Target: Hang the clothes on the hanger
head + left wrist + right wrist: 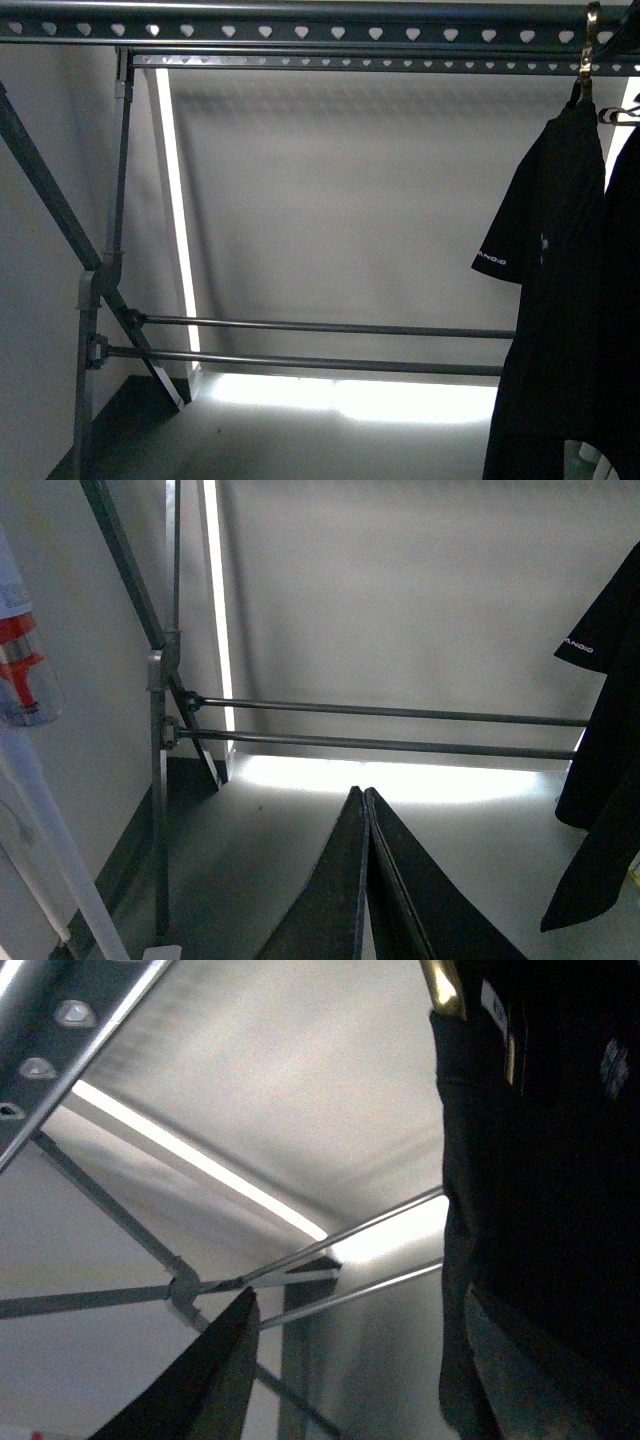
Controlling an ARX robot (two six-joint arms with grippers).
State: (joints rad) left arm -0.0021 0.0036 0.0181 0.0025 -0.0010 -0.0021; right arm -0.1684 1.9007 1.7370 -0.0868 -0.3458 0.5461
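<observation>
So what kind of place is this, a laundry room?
Probably an indoor clothes-drying or test corner: a grey metal clothes rack with heart-shaped holes, a black T-shirt hanging from its rail, and plain white walls behind.

Not much of the robot shows, honestly. The left wrist view only catches the left gripper's two flat, dark grey, matte wedge-shaped fingers (400,880), tapering to points. The right wrist view shows two matching dark wedge fingers (215,1380).

Left hand (366,810): fingers pressed together, nothing between them, left wrist view | Right hand (350,1360): fingers apart, both dark fingers (215,1375) visible, right wrist view | Front view: neither arm visible
</observation>
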